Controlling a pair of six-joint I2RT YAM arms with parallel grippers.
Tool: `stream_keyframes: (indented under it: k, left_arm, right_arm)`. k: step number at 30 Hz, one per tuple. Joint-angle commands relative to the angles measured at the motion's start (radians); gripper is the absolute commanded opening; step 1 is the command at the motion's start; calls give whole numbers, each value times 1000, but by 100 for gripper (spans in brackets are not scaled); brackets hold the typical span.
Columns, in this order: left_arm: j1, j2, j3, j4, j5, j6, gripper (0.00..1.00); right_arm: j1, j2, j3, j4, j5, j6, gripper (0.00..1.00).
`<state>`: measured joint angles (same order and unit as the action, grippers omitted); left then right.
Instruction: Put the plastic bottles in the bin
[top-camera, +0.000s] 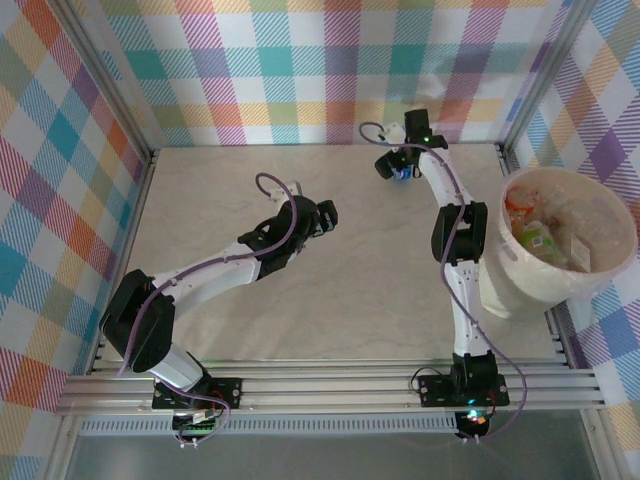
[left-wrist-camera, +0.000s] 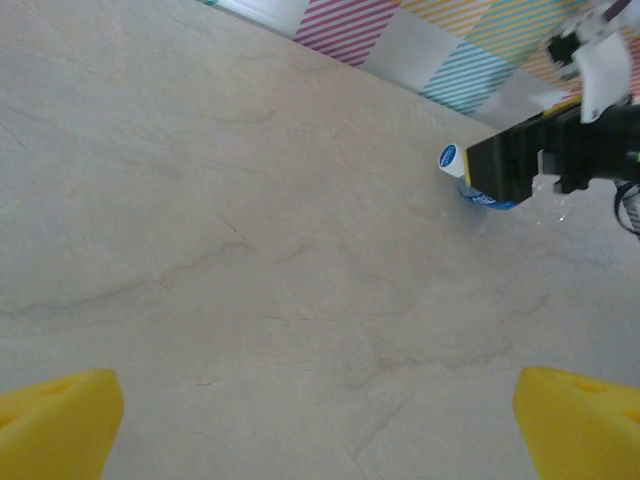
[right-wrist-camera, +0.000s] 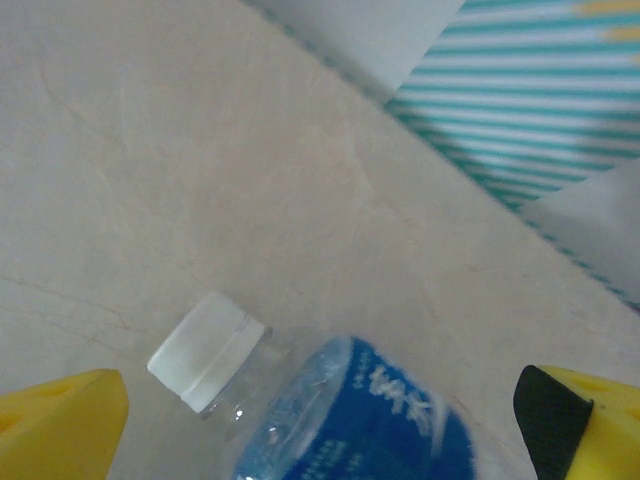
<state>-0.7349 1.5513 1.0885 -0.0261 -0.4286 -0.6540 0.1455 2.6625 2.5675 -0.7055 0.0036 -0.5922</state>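
One clear plastic bottle (right-wrist-camera: 340, 420) with a blue label and a white cap (right-wrist-camera: 207, 350) lies on the table near the back wall. My right gripper (top-camera: 400, 168) hangs right over it, open, its yellow fingertips (right-wrist-camera: 60, 425) on either side of the bottle without closing on it. The same bottle (left-wrist-camera: 470, 185) peeks out from under the right gripper in the left wrist view. My left gripper (top-camera: 325, 215) is open over bare table at mid-table, nothing between its fingertips (left-wrist-camera: 55, 420). The bin (top-camera: 510, 275) stands at the right edge with several crushed bottles (top-camera: 540, 235) inside.
The marble-look tabletop (top-camera: 220, 200) is walled in by checked panels at the back and sides. The bin sits tight against the right arm's (top-camera: 462, 270) upper links. An aluminium rail (top-camera: 330, 385) runs along the near edge.
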Motion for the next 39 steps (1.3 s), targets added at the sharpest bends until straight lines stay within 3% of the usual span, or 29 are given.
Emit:
stream_keyframes:
  k: [1, 9, 15, 20, 27, 35, 39]
  left_arm:
    - [9, 2, -12, -10, -40, 18, 100]
    - [8, 21, 8, -16, -30, 31, 100]
    - [9, 33, 11, 9, 5, 19, 100]
    - [7, 21, -11, 33, 50, -6, 100]
    - [7, -31, -74, 51, 103, -27, 100]
    - [6, -103, -136, 34, 151, -27, 100]
    - [6, -127, -147, 37, 178, 21, 100]
  right_arm:
    - [-11, 17, 25, -161, -48, -100, 100]
    - [-15, -37, -63, -334, -47, -162, 94]
    - [-15, -155, -217, -365, -12, -126, 93]
    - [-15, -296, -420, -290, -9, -73, 93]
    - [-12, -382, -623, -95, 46, 36, 72]
    - [11, -347, -640, -69, 63, 73, 77]
    - [15, -394, -688, -24, 30, 120, 59]
